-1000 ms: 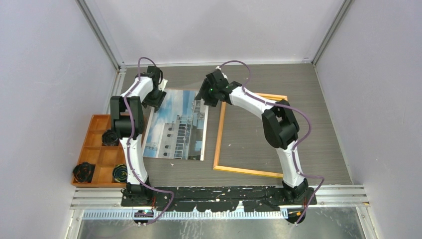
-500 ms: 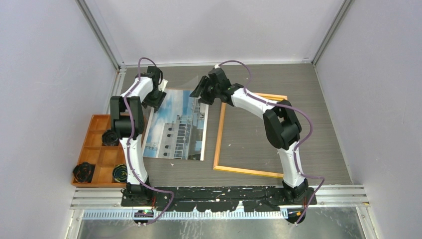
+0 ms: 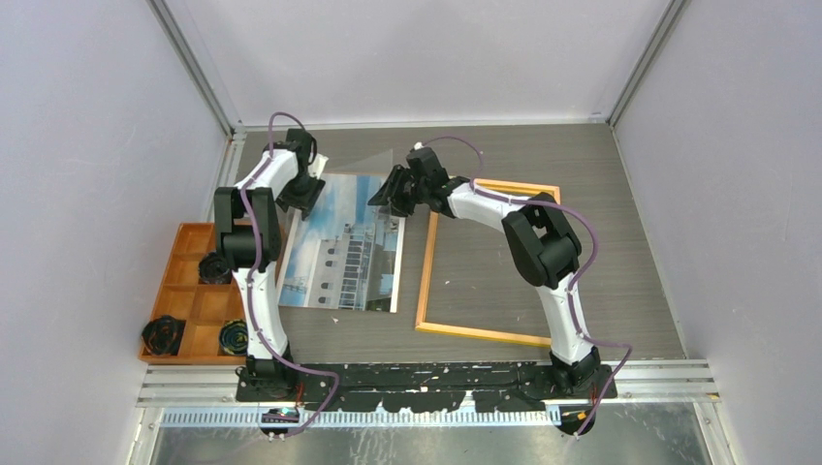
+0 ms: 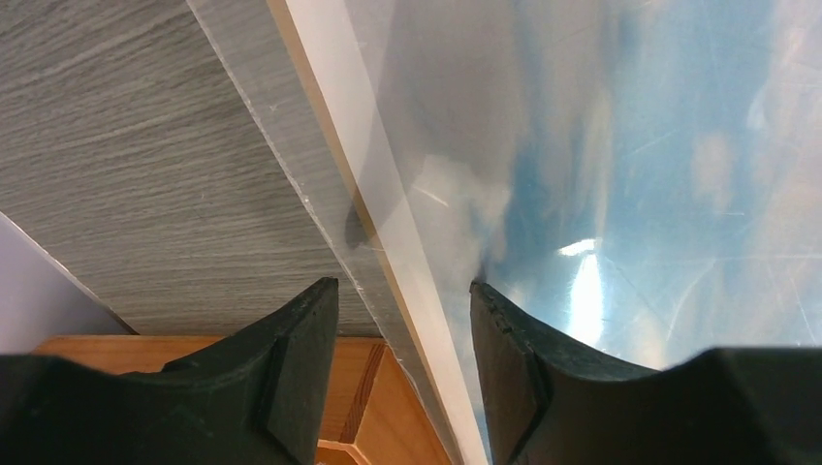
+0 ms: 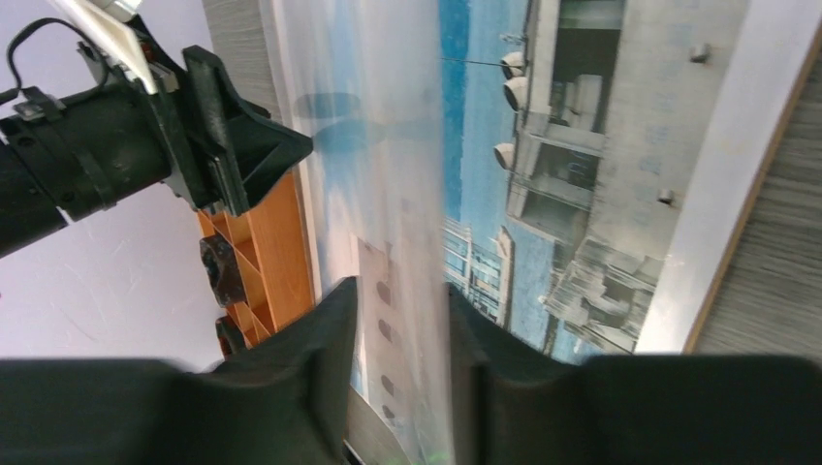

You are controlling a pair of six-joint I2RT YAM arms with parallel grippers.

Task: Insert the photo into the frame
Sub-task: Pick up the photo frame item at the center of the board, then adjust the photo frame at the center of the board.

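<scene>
The photo (image 3: 344, 257), a white building against blue sky, lies face up left of the frame (image 3: 424, 281), an empty yellow rectangle flat on the table. A clear pane (image 4: 320, 223) lies over the photo, its far edge tilted up. My left gripper (image 3: 300, 197) is at the photo's far left corner, open (image 4: 402, 300), its jaws astride the edge of pane and photo (image 4: 630, 145). My right gripper (image 3: 391, 194) is at the far right corner. Its jaws (image 5: 400, 291) stand a narrow gap apart with the clear pane between them, above the photo (image 5: 572, 174).
An orange compartment tray (image 3: 184, 291) with black round parts sits at the left wall, beside the photo (image 5: 286, 242). The left gripper (image 5: 242, 145) shows across the pane in the right wrist view. Walls close in the table on three sides.
My right gripper moved left and down toward the photo's far right corner, and its jaws narrowed around the pane. The left arm has not moved.
</scene>
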